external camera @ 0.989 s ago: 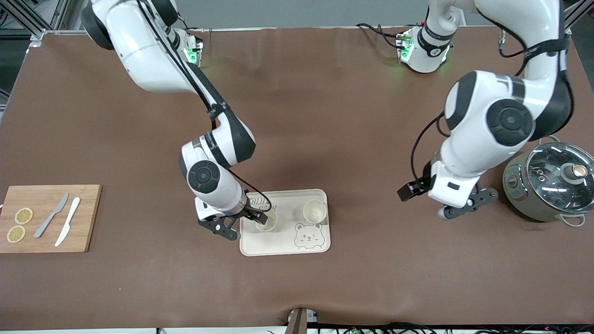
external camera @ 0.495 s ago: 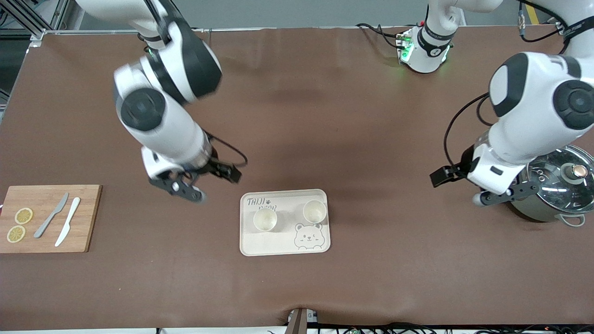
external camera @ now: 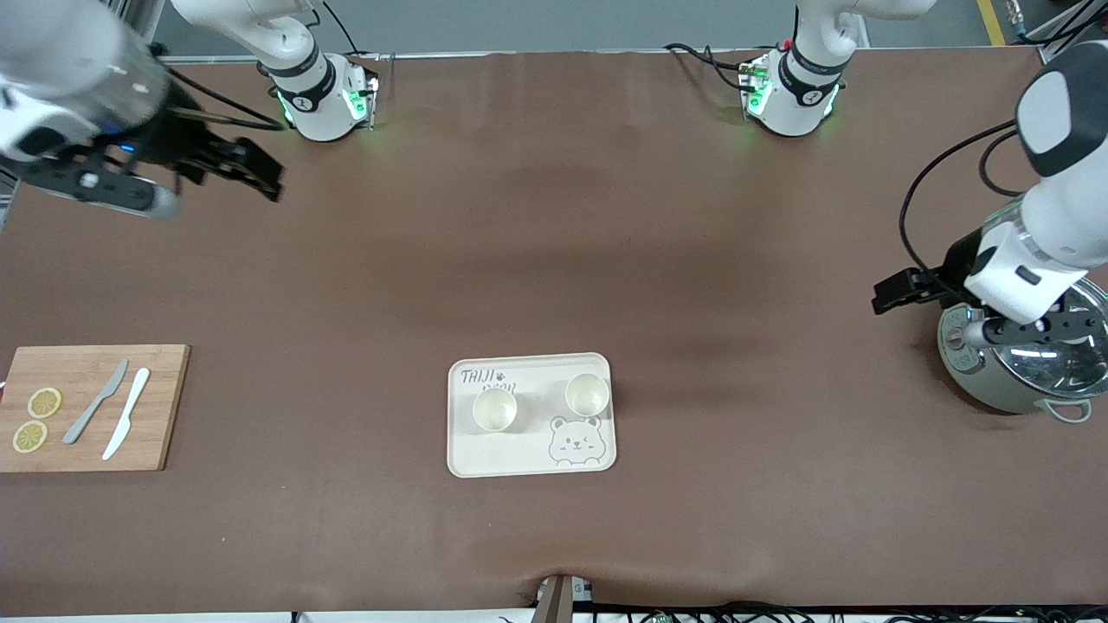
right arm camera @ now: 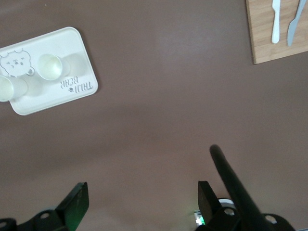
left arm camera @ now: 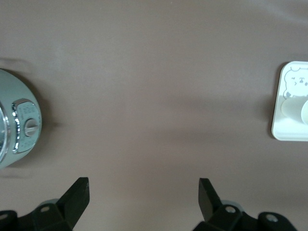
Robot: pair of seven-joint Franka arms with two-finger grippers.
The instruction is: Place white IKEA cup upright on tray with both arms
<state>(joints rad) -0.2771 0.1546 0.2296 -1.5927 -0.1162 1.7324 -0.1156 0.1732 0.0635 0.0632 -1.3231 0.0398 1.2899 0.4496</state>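
Observation:
The cream tray [external camera: 531,463] with bear drawing lies on the brown table. Two white cups stand upright on it: one [external camera: 494,409] toward the right arm's end, one [external camera: 587,394] toward the left arm's end. My right gripper [external camera: 247,169] is open and empty, raised high near its base, away from the tray. My left gripper [external camera: 900,292] is open and empty, up beside the pot. The right wrist view shows the open gripper [right arm camera: 142,197], the tray [right arm camera: 53,98] and both cups [right arm camera: 49,66] [right arm camera: 9,89]. The left wrist view shows the open gripper [left arm camera: 143,192] and the tray's edge [left arm camera: 278,120].
A wooden cutting board [external camera: 164,407] with two lemon slices [external camera: 43,402] and two knives [external camera: 125,424] lies at the right arm's end. A grey pot with glass lid [external camera: 1021,359] stands at the left arm's end, also in the left wrist view [left arm camera: 14,125].
My right gripper rose and pulled back toward its base. My left gripper moved away from the tray to beside the pot.

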